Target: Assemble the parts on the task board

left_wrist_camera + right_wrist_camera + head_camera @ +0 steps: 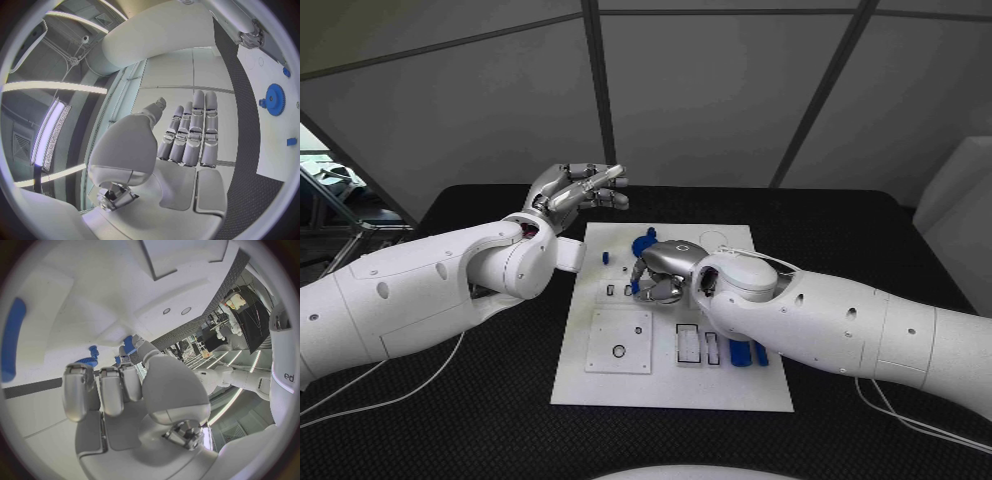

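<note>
The white task board [672, 385] lies in the middle of the black table. A blue gear [646, 240] stands near its far edge, with a small blue peg [606, 256] beside it. My right hand [664, 272] hovers low over the board's middle, fingers curled down. In the right wrist view, blue parts [94, 351] show just past its fingertips [78, 390]; whether it grips one is unclear. My left hand [578, 190] is raised beyond the board's far left corner, fingers [197, 125] stretched straight and holding nothing. The left wrist view shows the gear [274, 99] and a small blue piece [291, 141].
Two blue bars [741, 352] lie by slots near the board's right edge. A square plate with a ring [619, 345] sits on the board's left half. Black table [473, 400] surrounds the board. Cables [387, 395] trail under both arms.
</note>
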